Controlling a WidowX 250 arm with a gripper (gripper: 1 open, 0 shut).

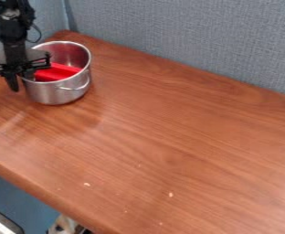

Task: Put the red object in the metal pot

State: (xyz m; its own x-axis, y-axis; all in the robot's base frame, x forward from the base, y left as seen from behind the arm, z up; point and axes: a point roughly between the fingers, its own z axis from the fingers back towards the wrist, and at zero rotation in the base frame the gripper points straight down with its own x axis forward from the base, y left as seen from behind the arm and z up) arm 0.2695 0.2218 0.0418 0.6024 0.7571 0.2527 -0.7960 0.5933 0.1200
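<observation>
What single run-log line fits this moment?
red object: inside metal pot | gripper: at pot's left rim | table: wood

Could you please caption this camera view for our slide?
The red object lies inside the metal pot near the wooden table's corner, the claw at its rim.
</observation>
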